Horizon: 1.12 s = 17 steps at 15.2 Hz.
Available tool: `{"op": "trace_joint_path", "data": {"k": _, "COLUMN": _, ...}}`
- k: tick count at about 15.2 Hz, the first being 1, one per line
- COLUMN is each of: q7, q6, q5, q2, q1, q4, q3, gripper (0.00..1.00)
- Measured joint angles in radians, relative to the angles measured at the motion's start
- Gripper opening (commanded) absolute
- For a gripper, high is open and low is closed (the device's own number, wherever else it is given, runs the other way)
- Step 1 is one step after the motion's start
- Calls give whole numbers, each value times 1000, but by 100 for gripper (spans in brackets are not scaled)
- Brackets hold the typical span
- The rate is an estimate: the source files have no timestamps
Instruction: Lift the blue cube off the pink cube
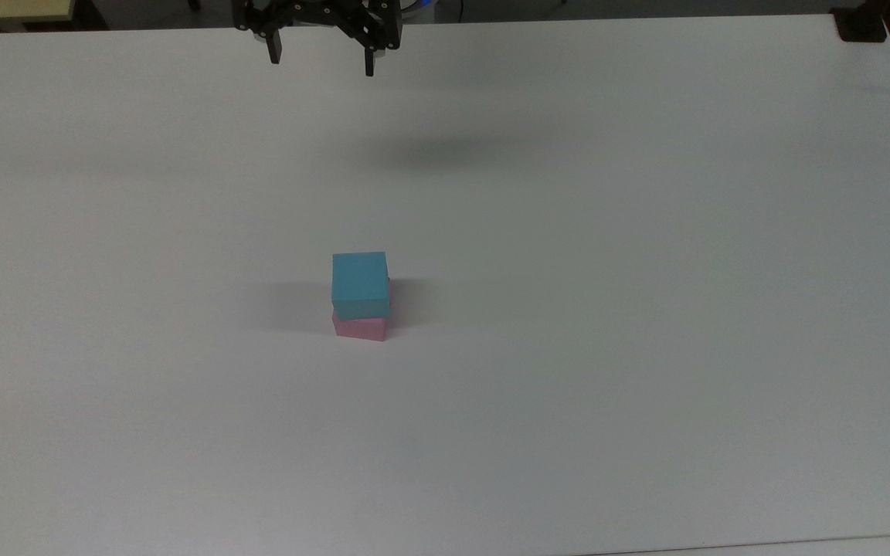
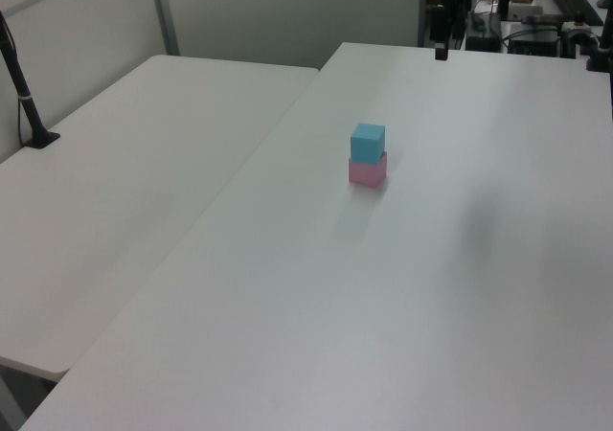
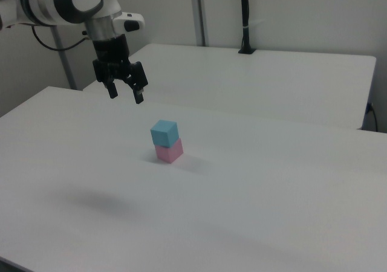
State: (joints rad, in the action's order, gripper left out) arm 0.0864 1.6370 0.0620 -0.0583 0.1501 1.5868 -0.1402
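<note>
White table (image 1: 646, 232) all round, nothing else on it. From the top view I've got the blue cube (image 1: 360, 284) sitting on the pink cube (image 1: 360, 329) mid-table, slightly twisted against it, so a straight lift should clear it. Gripper (image 1: 321, 60) hangs at the far edge, fingers spread wide with nothing in them.

Left view: blue cube (image 2: 368, 142) stacked on pink cube (image 2: 367, 171), both matte with plain faces.

Right view: gripper (image 3: 126, 94) is up high, well apart from the blue cube (image 3: 164, 132), I'd guess parked before the approach.
</note>
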Motion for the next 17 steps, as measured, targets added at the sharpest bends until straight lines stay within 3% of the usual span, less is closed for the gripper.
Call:
{"op": "trace_joint_path", "data": {"k": 13, "q7": -1, "q6": 2, "q5": 0, "q2": -5, "q1": 0, "q4": 1, "q3": 0, "gripper": 100}}
{"op": "trace_joint_path", "data": {"k": 17, "q7": -4, "q6": 63, "q5": 0, "q2": -30, "q1": 0, "q4": 3, "q3": 2, "gripper": 100}}
